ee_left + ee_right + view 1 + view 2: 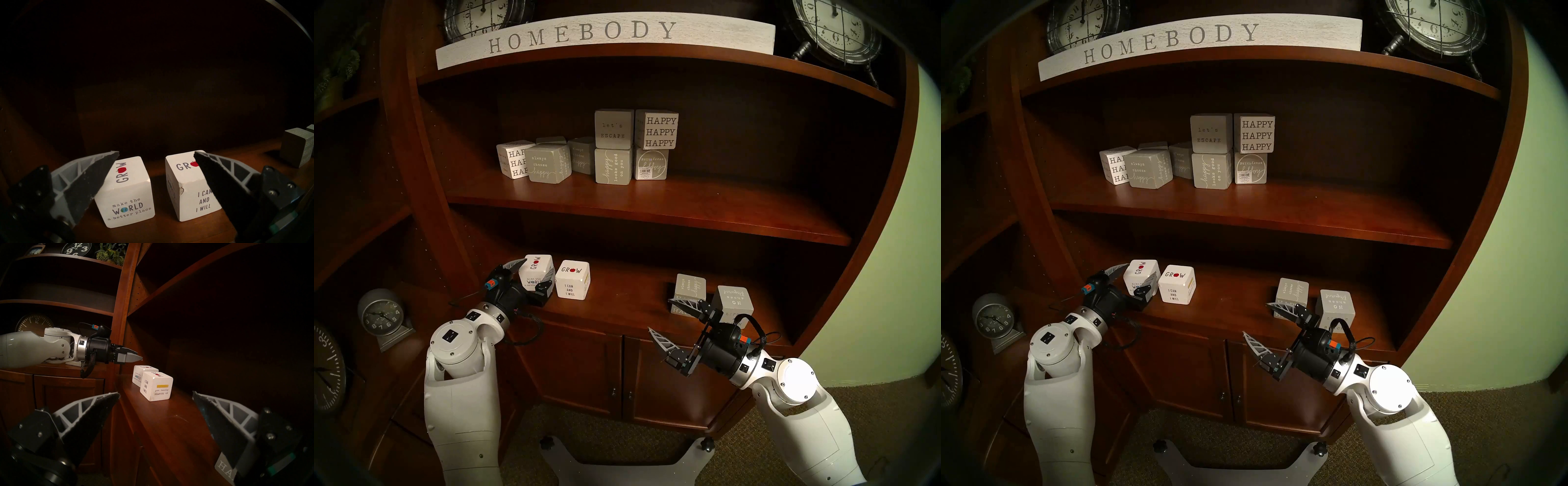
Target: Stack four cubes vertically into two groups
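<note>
The left gripper (531, 273) is spreading its fingers around the left GROW cube (536, 275) at the counter's left end. The right gripper (670, 319) — fingers apart, empty — is hanging off the front edge beside the grey cubes (690, 288)

white arm shells (463, 400), black wrists, grey ribbed fingers (81, 178), orange tags.

White GROW cubes (538, 271) bear red apples; grey cubes (690, 288) white lettering.
</note>
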You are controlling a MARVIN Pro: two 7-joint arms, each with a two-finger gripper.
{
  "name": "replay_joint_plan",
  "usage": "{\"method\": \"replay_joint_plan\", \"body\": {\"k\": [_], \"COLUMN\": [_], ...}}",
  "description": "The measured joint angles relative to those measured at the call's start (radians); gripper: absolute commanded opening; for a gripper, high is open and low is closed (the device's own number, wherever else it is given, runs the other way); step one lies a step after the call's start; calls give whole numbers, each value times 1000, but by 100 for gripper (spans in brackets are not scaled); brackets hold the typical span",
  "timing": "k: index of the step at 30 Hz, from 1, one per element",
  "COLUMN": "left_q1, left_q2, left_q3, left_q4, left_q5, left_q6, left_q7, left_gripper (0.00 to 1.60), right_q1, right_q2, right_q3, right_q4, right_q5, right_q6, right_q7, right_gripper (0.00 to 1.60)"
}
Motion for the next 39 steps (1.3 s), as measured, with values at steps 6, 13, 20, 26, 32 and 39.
{"method": "replay_joint_plan", "body": {"k": [6,13,20,26,32,39], "left_q1": [-25,-55,-82,-97,-114,-133], "left_q2": [1,7,15,21,24,25], "left_q3": [10,19,23,24,27,31], "left_q4": [52,91,111,127,147,179], "left_q5": [19,49,74,89,105,130], "left_q6": [18,26,21,21,22,23], "left_q7": [41,73,98,112,129,159], "left_gripper": [160,160,160,160,160,160], "right_q1": [0,0,0,0,0,-1], "right_q2": [0,-1,-1,-2,-2,-3], "right_q3": [0,0,1,1,1,1], "right_q4": [0,0,0,0,0,0], "right_q5": [0,0,0,-1,-1,-1], "right_q6": [0,0,0,0,0,0], "right_q7": [0,1,1,1,2,2], "right_gripper": [160,160,160,160,160,160]}}
